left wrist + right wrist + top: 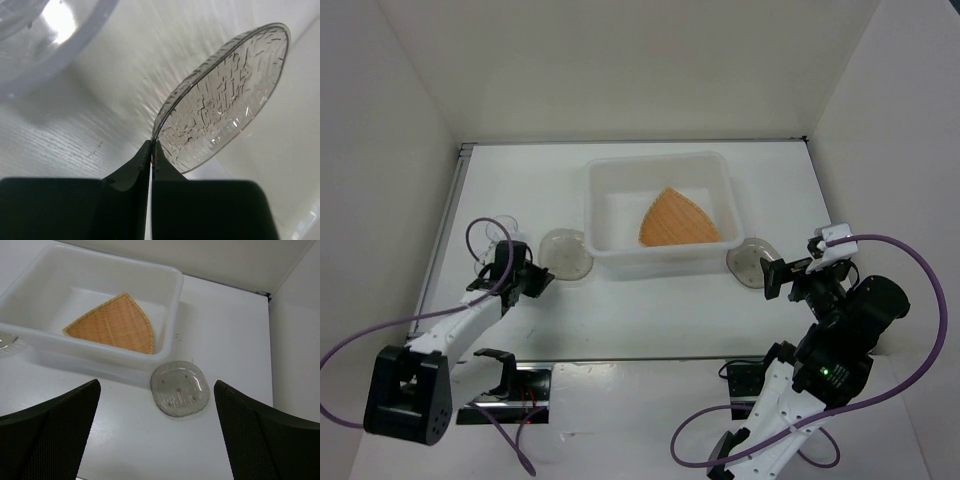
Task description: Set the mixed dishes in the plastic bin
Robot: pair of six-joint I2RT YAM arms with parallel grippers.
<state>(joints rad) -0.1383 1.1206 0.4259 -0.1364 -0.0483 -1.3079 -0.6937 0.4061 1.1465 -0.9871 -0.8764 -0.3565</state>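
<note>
The left tool [151, 148] is clenched on the rim of one grey speckled plate [225, 95], which is tilted, just beside the plastic bin [650, 262]. The woven fan plate [678, 220] lies inside the bin. The right tool [156, 387] is released above the second grey plate [179, 389], flat on the bench [225, 315] by the bin. Behind the left tool stands, I think, a clear cup [505, 230].

Blurred, cropped: clear cup [55, 57]; cropped: grey plate [6, 342]

White table [650, 315] inside plain white walls [620, 60], soft even light
</note>
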